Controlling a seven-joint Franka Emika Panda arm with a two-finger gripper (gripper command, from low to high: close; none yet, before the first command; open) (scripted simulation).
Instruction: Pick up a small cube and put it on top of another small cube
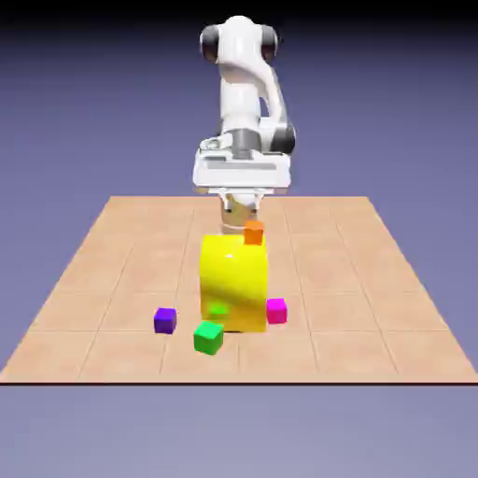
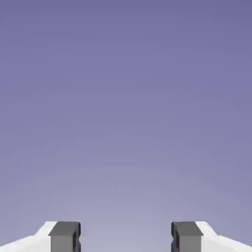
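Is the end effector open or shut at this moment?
Open. In the hand view, the end effector shows its two finger tips wide apart, only backdrop between them.

No text, label, brand, number or sign can be read anywhere in the exterior view. The hand view shows no readable lettering, figures or markings either.
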